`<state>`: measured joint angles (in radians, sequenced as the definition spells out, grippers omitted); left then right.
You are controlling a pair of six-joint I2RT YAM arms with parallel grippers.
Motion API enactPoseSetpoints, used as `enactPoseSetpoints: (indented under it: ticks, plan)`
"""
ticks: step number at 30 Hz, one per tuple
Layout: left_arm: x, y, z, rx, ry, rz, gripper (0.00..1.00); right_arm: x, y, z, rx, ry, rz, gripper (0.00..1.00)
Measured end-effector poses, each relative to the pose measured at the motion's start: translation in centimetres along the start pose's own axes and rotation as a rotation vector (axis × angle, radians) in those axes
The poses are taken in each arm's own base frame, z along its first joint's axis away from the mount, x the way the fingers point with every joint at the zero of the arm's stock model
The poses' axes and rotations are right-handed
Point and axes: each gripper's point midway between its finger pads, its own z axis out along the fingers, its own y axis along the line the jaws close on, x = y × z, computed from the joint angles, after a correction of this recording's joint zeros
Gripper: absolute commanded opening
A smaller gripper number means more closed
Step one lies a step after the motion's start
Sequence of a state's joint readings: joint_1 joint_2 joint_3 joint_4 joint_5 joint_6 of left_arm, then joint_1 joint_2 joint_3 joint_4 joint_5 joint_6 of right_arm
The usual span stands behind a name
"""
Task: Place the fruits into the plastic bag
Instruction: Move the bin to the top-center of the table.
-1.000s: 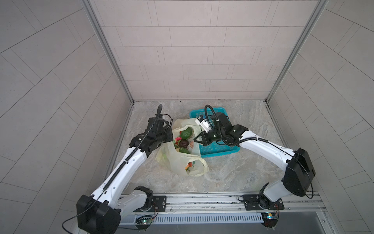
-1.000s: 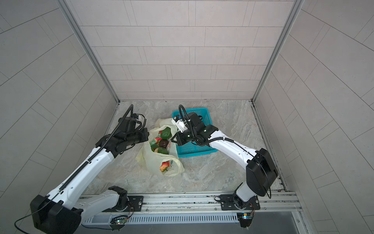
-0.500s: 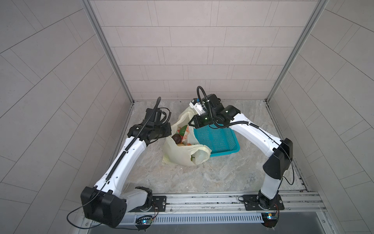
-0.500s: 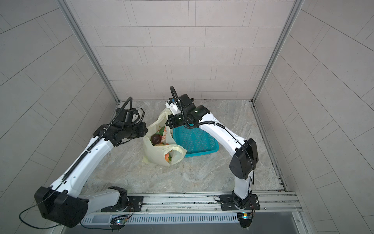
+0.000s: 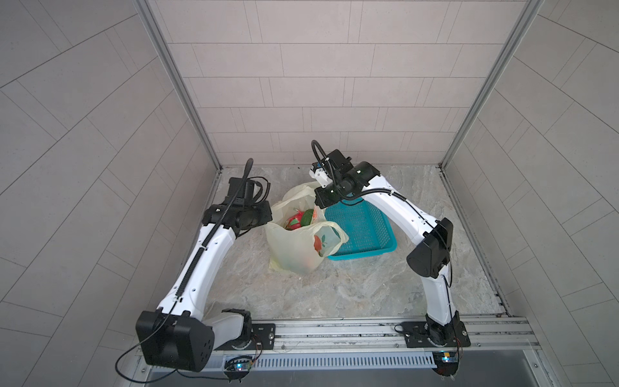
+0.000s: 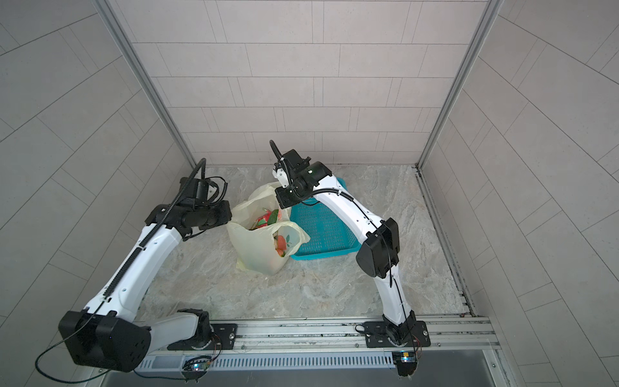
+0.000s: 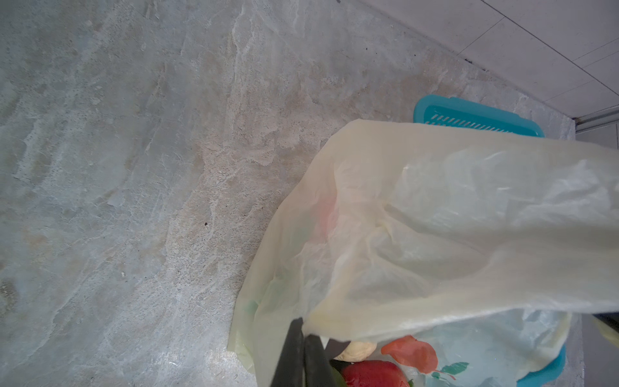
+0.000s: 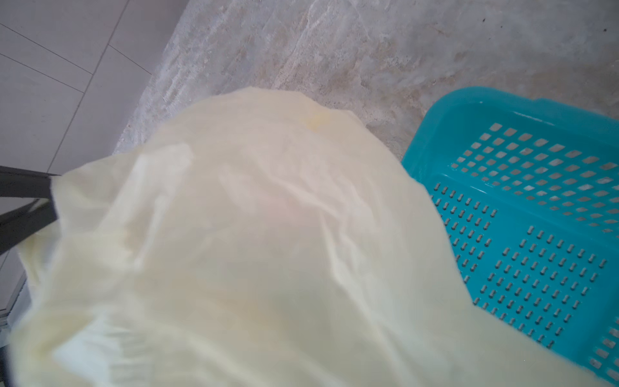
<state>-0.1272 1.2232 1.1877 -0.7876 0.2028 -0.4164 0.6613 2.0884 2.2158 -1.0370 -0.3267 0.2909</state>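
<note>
Noted plastic bag (image 5: 294, 248) standing open on the stone tabletop (image 5: 335, 291), at 9 o'clock of the teal basket (image 5: 365, 231) and touching it. Saw fruits (image 5: 299, 219) inside, red and green on top, plus a pale lump (image 7: 358, 350). Found left gripper (image 7: 304, 335) pinched shut on the bag's rim at 9 o'clock, right gripper (image 8: 50, 197) pinched on the rim at 1 o'clock.
</note>
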Motion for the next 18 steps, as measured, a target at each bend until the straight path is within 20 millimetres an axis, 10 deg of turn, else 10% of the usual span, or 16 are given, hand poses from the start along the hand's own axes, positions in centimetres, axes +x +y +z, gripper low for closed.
enactPoseSetpoints:
  ticks: [18]
  plan:
    - [4.0, -8.7, 5.8, 0.141, 0.093, 0.126, 0.0, 3.7, -10.6, -1.7, 0.37, 0.121, 0.076, 0.0]
